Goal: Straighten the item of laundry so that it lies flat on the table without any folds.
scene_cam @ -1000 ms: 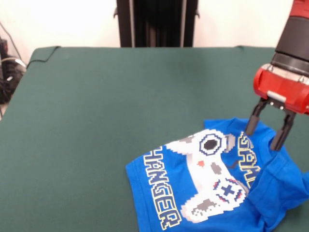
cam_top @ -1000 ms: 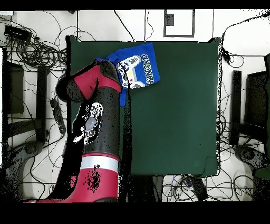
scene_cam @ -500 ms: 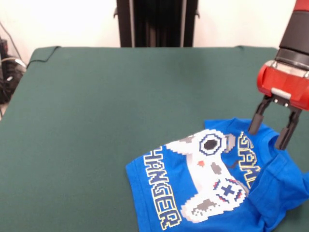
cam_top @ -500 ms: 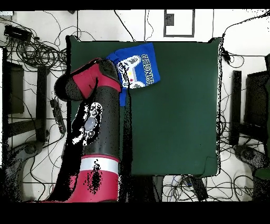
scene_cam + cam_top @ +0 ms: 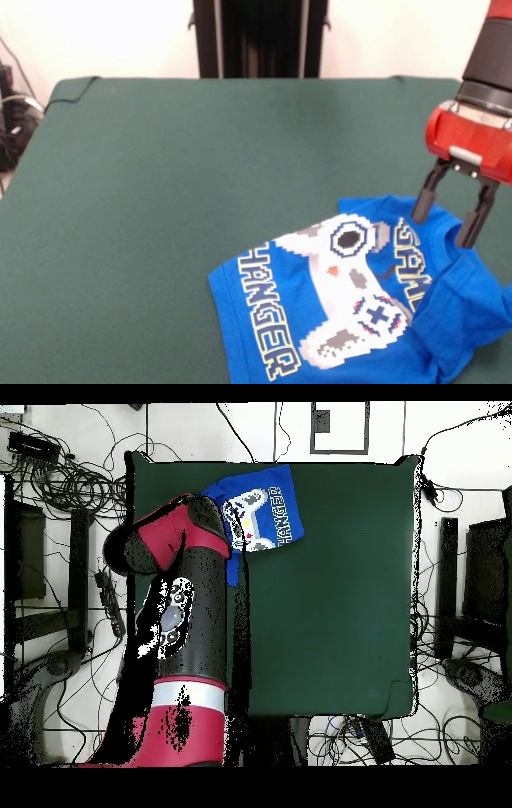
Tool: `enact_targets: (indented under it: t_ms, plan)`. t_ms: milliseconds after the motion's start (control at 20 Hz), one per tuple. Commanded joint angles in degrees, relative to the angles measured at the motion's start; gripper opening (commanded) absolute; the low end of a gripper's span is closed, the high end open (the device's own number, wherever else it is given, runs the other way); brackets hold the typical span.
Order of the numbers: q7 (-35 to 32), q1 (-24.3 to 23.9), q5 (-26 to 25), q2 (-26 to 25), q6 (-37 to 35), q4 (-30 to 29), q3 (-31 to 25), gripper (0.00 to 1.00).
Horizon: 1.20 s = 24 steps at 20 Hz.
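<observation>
The item of laundry (image 5: 320, 312), a bright blue T-shirt with a white game controller print and block lettering, lies crumpled near the front right of the table (image 5: 176, 176). Its right side is folded and bunched up. My gripper (image 5: 446, 224) hovers well above the shirt's far right part, open, its two dark fingers apart with nothing between them. In the overhead view the item of laundry (image 5: 262, 509) lies at the table's (image 5: 330, 594) upper left, and the red and black arm (image 5: 185, 614) covers its left part and hides the gripper.
Cables and equipment (image 5: 60, 474) lie on the floor around the table. A dark pedestal column (image 5: 260, 36) stands behind the table's far edge. The green cloth stretches wide to the left of the shirt.
The gripper has risen slightly and shifted a little to the right over the shirt's edge over the last second. The shirt lies as before.
</observation>
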<state>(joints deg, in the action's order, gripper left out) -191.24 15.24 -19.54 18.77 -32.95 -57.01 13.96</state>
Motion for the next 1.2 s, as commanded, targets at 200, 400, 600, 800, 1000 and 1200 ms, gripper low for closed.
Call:
enact_targets:
  t_ms: [200,400,600,800,1000,1200]
  plan:
    - [5.61,0.44,1.99,-4.84,-7.33,0.37,-6.35,1.0]
    - [4.98,0.61,2.06,-5.71,-7.11,1.89,-6.29,1.0]
    - [4.6,0.76,2.19,-6.3,-7.45,3.26,-6.21,1.0]
    - [3.35,1.38,2.3,-7.17,-9.01,3.77,-5.12,1.0]
    - [1.15,2.06,2.46,-8.07,-8.99,3.79,-3.99,1.0]
    - [0.21,2.31,2.42,-9.59,-8.81,5.02,-3.74,1.0]
